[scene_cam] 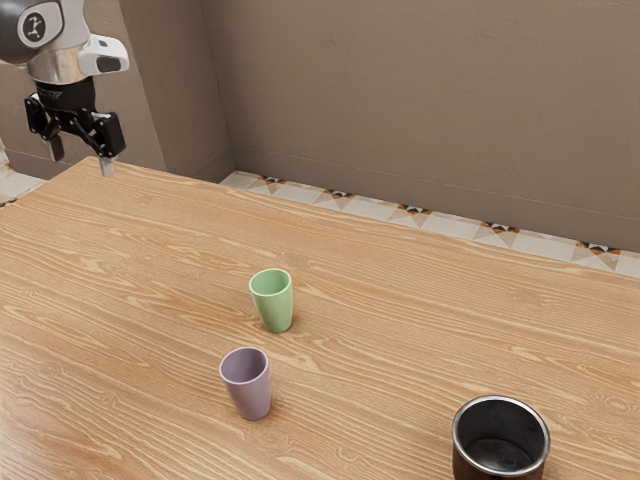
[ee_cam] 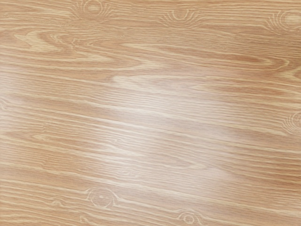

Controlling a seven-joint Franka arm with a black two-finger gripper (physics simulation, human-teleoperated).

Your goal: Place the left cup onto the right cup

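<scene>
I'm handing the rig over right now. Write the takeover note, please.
The end effector is open and empty, above the far corner of the table, at the exterior view's left.
The green cup and purple cup stand upright mid-table, apart. The dark cup stands upright near the front edge, at the exterior view's right.
Done: nothing grasped, nothing stacked.
Left: the whole pick and stack.

green cup (scene_cam: 272,298) | lilac cup (scene_cam: 246,381) | black pot (scene_cam: 500,440) (shiny grey rim) | table (scene_cam: 450,300) tan wood, wavy grain | wall (scene_cam: 420,90) grey-brown
</scene>
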